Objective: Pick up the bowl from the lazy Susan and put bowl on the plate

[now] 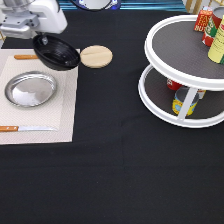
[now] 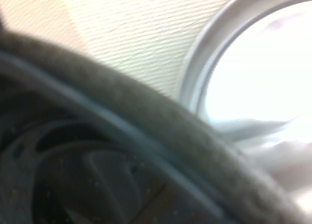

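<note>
The glossy black bowl (image 1: 56, 52) hangs tilted over the top right part of the pale placemat, just beyond the silver plate (image 1: 31, 89). My gripper (image 1: 41, 38) is at the exterior view's top left and is shut on the bowl's rim at its left side. The plate lies empty on the placemat, below and left of the bowl. The white two-tier lazy Susan (image 1: 150, 50) stands at the right, with no bowl on it. In the wrist view the bowl's dark rim and inside (image 2: 78, 165) fill the picture's lower left half, with the plate's rim (image 2: 205, 75) close beside it.
A pale wooden disc (image 1: 96, 56) lies right of the bowl. A knife (image 1: 25, 128) lies on the placemat (image 1: 65, 110) near its lower edge, and an orange-handled utensil (image 1: 25, 57) at its top. Cans (image 1: 212, 25) stand on the lazy Susan's upper tier and another can (image 1: 182, 102) on the lower.
</note>
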Robot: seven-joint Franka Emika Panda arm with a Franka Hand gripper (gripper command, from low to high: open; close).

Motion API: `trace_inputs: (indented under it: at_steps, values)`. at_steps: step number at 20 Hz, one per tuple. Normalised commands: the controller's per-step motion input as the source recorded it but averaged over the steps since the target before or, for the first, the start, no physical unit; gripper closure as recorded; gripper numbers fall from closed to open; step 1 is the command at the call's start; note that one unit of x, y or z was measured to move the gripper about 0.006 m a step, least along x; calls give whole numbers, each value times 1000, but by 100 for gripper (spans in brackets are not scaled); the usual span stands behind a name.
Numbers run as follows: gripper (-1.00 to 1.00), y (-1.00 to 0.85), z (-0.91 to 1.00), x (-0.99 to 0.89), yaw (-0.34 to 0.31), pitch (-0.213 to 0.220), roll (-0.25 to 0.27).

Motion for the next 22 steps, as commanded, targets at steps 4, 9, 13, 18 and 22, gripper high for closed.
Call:
trace_inputs:
  at_steps: [4, 9, 13, 18, 22]
  values:
    - [100, -401, -283, -213, -235, -125, -28]
    - [100, -143, -53, 20, -311, -52, -41]
    - [100, 0, -6, 3, -372, 0, -61]
    - [100, -29, -52, 126, -341, 8, -60]
    - [100, 18, -461, 322, -209, 47, -47]
